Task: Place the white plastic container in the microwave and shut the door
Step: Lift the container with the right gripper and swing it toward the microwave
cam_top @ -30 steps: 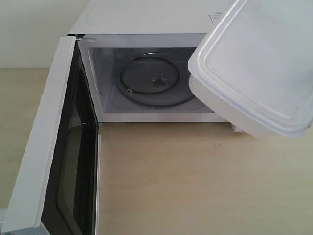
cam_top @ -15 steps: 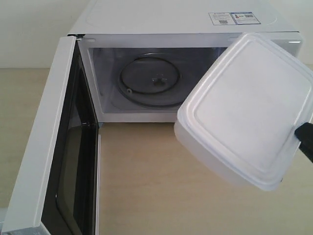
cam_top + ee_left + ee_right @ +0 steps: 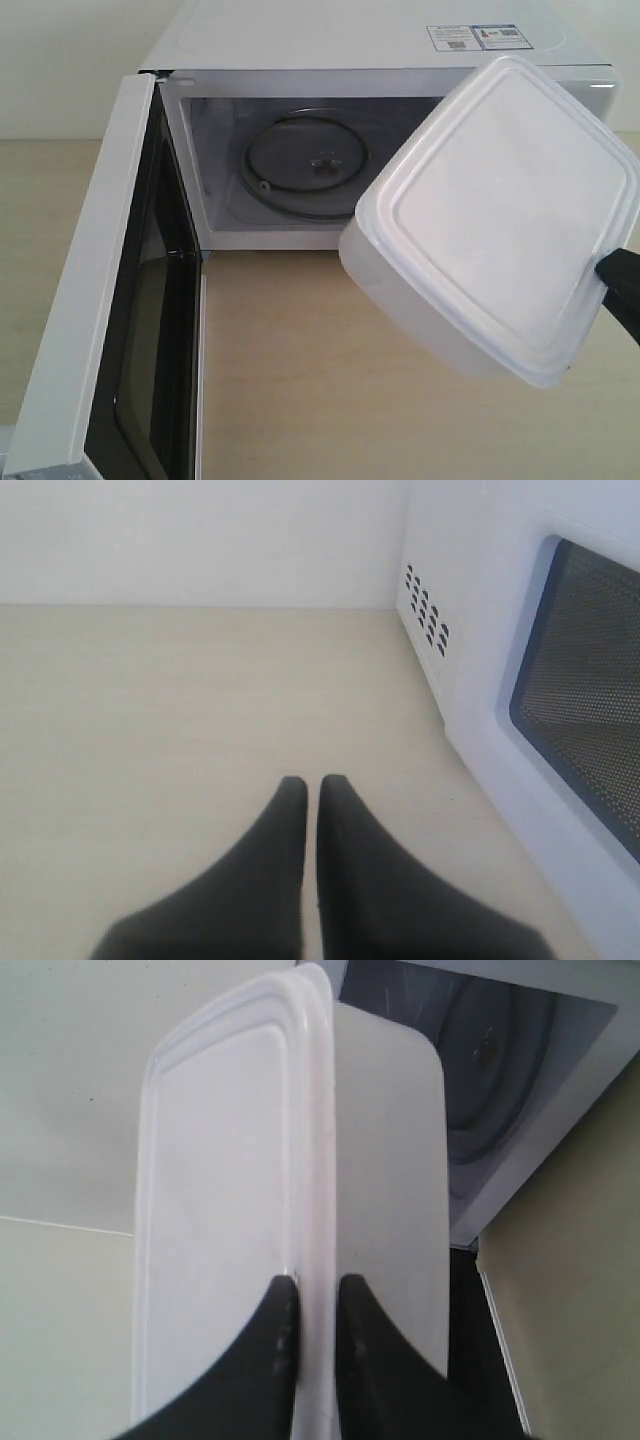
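You have the white plastic container (image 3: 495, 220) pinched by its lid rim in your right gripper (image 3: 312, 1295), with the two dark fingers set narrow on either side of that edge. In the exterior view the container hangs tilted at the right of the frame, lid facing the camera. Its left end overlaps the mouth of the microwave (image 3: 300, 35), above the table (image 3: 300, 380) and not yet inside. The door (image 3: 90, 290) stands wide open along the left of the frame. The glass turntable (image 3: 305, 160) shows in the cavity at upper centre. Your left gripper (image 3: 312, 785) grips nothing, its fingers nearly together, over the tabletop near the door's outer face.
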### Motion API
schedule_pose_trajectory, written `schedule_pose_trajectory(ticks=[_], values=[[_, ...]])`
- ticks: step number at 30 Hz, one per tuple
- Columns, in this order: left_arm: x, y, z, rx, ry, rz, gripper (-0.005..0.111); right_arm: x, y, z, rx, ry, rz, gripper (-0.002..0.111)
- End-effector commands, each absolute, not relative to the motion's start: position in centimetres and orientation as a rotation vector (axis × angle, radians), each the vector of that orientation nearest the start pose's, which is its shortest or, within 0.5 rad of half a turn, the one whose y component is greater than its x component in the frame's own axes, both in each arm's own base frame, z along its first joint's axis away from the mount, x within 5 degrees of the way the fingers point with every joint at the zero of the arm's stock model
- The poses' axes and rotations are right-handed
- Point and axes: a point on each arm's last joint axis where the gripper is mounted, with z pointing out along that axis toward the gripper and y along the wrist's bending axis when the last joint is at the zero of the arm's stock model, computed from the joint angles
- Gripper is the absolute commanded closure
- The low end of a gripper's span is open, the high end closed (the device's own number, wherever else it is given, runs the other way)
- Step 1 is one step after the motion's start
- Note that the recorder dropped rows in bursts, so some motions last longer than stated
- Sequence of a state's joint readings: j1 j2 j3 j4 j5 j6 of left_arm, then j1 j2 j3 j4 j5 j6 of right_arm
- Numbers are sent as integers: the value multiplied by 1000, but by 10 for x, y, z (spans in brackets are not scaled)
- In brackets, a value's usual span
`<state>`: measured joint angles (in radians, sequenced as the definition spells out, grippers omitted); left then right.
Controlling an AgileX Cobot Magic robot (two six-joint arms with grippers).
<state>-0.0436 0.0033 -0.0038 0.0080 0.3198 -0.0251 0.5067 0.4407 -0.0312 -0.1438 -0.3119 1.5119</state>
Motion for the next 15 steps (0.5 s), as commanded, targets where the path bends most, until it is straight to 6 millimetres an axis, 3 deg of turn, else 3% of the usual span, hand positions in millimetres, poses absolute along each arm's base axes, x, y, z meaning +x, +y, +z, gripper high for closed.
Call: schedule_pose_trajectory(ticks=[1, 15], values=[[54, -2, 185, 13, 1798, -45, 102, 83, 53, 222, 686, 1625, 1496, 109], [54, -2, 185, 13, 1798, -45, 102, 79, 58, 222, 703, 1667, 1592, 109]])
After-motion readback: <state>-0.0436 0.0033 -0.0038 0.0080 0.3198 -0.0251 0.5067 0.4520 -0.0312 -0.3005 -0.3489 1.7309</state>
